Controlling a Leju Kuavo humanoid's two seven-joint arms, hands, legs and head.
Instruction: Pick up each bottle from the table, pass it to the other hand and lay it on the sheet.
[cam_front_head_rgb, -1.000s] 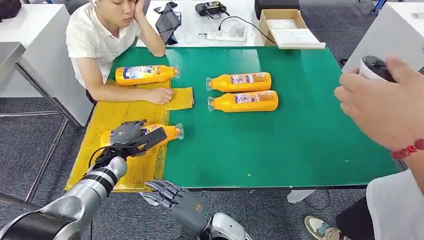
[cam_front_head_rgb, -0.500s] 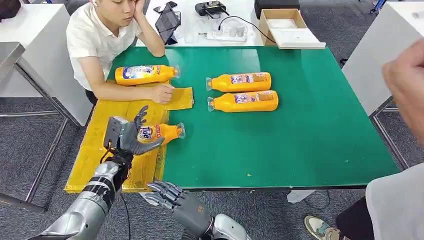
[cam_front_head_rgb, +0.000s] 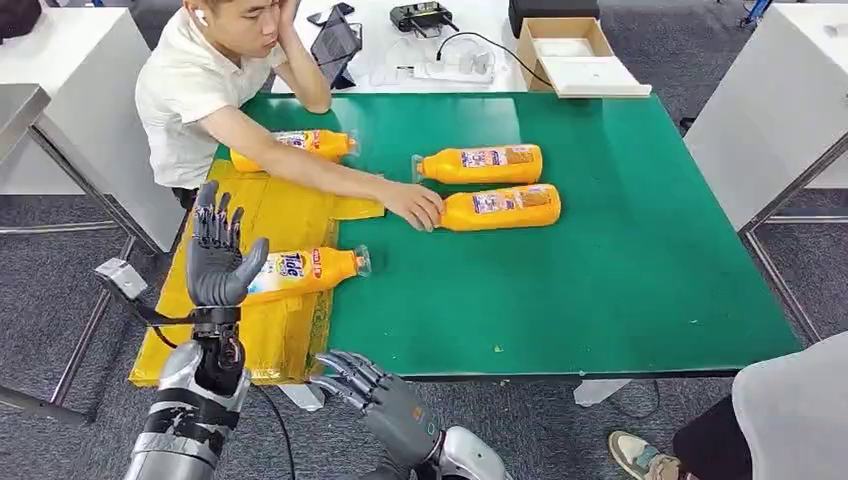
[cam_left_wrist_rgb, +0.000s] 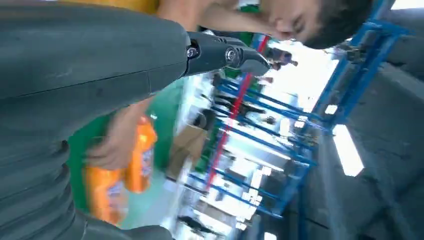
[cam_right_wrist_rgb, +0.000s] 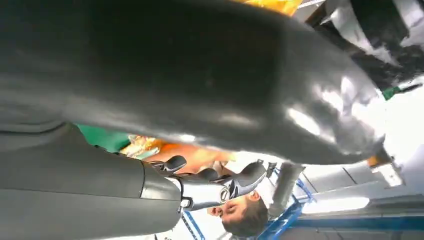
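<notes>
Left hand (cam_front_head_rgb: 214, 258): dark grey palm shell, darker segmented fingers (cam_front_head_rgb: 208, 215), thick grey thumb. Black wrist collar below it, then a silver forearm (cam_front_head_rgb: 190, 425) with black bands. Thin black cable loops off the wrist to a small grey box (cam_front_head_rgb: 121, 277) on the left. Right hand (cam_front_head_rgb: 385, 397): dark grey shell, black jointed fingers (cam_front_head_rgb: 345, 369), small orange and green marks on its back, silver cuff (cam_front_head_rgb: 466, 457) behind. Wrist views: smooth grey ribbed covers, glossy and dark

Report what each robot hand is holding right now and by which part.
Nothing is held. The left hand is raised with fingers spread above the sheet, beside the laid bottle. The right hand hangs empty, fingers apart, just in front of the table edge.
</notes>
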